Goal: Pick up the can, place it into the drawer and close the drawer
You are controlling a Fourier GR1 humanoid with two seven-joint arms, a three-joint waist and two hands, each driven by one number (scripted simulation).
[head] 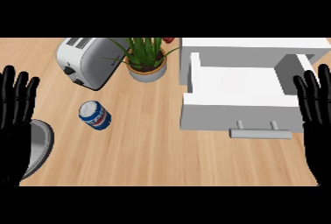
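Note:
A blue and white can [95, 115] stands upright on the wooden counter, left of centre. To its right a white drawer [241, 99] stands pulled out of its white cabinet, its inside bare and a grey handle [261, 132] on its front. My left hand [15, 113] rests open at the view's left edge, fingers up, a hand's width left of the can. At the right edge my right hand [317, 109] rests open too, fingers up, overlapping the drawer's right side. Neither hand holds anything.
A silver toaster [87, 61] stands at the back left. A potted green plant [146, 61] stands between the toaster and the cabinet. A grey rounded rim [40, 148] shows at the lower left, partly behind my left hand.

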